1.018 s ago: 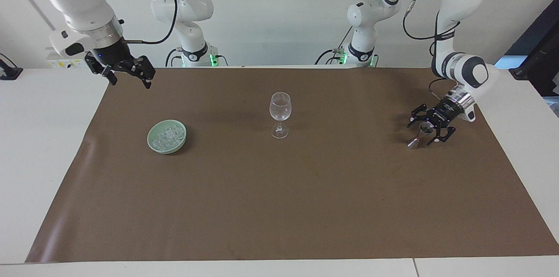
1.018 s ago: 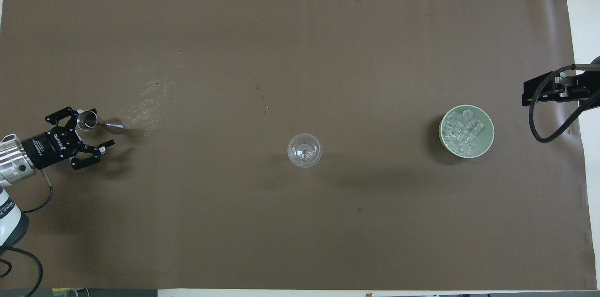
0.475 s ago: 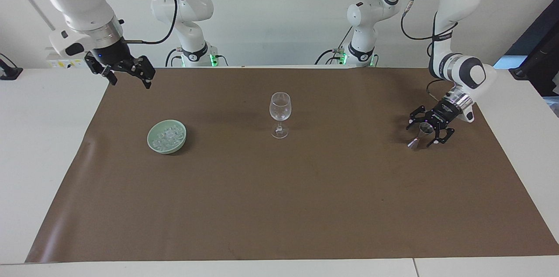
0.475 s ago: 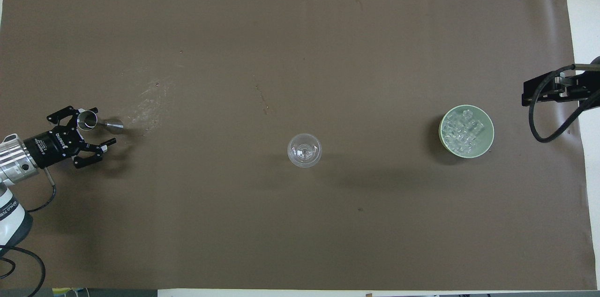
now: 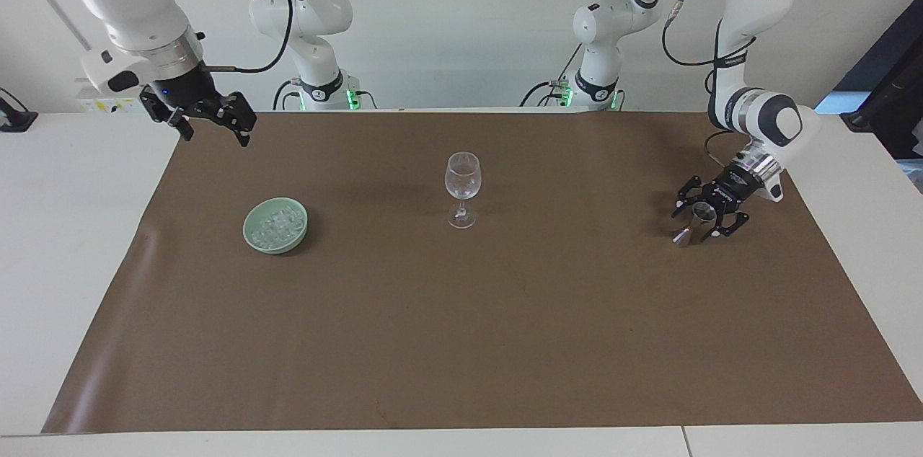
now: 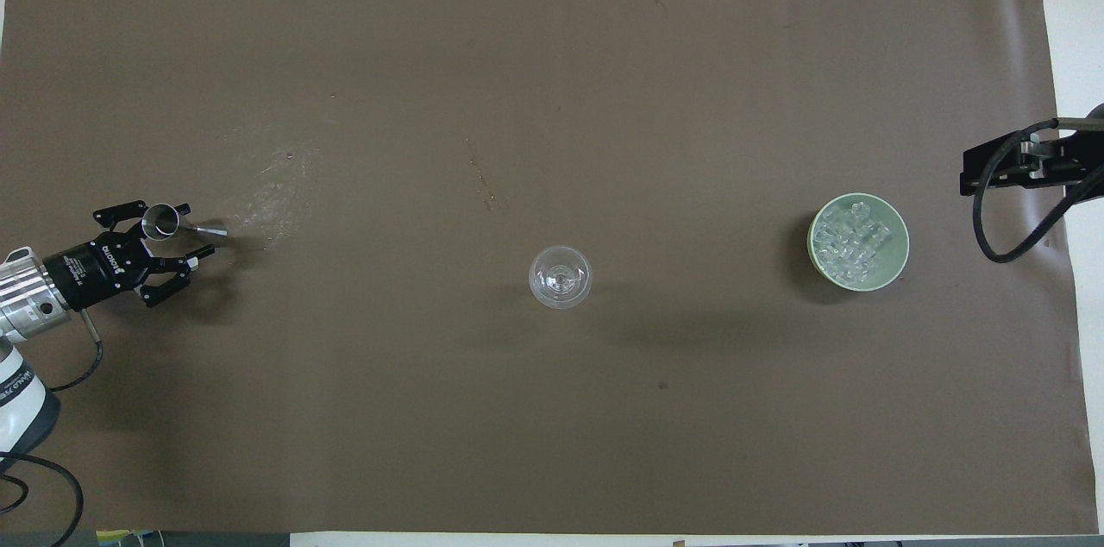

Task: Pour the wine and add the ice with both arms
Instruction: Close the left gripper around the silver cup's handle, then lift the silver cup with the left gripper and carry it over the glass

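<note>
Left gripper (image 5: 703,215) sits low at the left arm's end of the brown mat (image 6: 552,409), fingers spread around the metal jigger (image 6: 166,221); contact appears likely but cannot be confirmed. Wine glass (image 5: 461,188) stands upright mid-mat. In the overhead view, the green bowl (image 6: 897,267) holding the ice (image 6: 854,245) lies at three o'clock from the glass. Right gripper (image 5: 209,118) waits, fingers apart and empty, over the mat's edge.

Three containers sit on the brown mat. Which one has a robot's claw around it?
The small metal measuring cup at the left arm's end of the table: the left gripper has its fingers on either side of it. The wine glass and green bowl of ice stand alone.
</note>
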`<action>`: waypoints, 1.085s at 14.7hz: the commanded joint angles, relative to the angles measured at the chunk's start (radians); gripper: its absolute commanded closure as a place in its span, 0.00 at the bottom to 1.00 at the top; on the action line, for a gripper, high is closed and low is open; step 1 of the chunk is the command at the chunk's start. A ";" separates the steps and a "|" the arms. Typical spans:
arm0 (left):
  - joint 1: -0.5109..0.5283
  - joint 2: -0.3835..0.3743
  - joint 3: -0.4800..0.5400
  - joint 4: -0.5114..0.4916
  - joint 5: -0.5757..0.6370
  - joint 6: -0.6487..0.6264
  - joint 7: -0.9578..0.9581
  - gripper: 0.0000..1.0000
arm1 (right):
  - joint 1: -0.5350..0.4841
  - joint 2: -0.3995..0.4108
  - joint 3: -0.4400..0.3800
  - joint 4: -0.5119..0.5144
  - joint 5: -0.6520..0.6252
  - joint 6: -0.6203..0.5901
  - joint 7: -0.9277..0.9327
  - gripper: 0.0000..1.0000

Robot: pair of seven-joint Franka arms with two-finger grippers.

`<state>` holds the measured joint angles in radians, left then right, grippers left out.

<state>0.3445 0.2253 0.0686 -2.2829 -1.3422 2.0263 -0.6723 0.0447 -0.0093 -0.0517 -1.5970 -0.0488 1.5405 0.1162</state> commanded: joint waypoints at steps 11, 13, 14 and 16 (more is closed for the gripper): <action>-0.008 -0.133 0.007 -0.033 -0.021 -0.080 -0.070 1.00 | -0.008 -0.015 0.004 -0.014 0.003 0.006 0.013 0.00; -0.053 -0.185 0.008 -0.036 -0.021 -0.078 -0.114 1.00 | -0.008 -0.015 0.006 -0.014 0.004 0.006 0.013 0.00; -0.085 -0.208 0.008 -0.035 -0.021 -0.078 -0.159 1.00 | -0.008 -0.015 0.006 -0.014 0.004 0.006 0.013 0.00; -0.152 -0.253 0.008 -0.033 -0.020 -0.072 -0.229 1.00 | -0.008 -0.015 0.006 -0.014 0.003 0.006 0.013 0.00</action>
<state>0.2590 0.0474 0.0668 -2.2834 -1.3484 1.9470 -0.8322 0.0447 -0.0093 -0.0517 -1.5970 -0.0488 1.5405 0.1162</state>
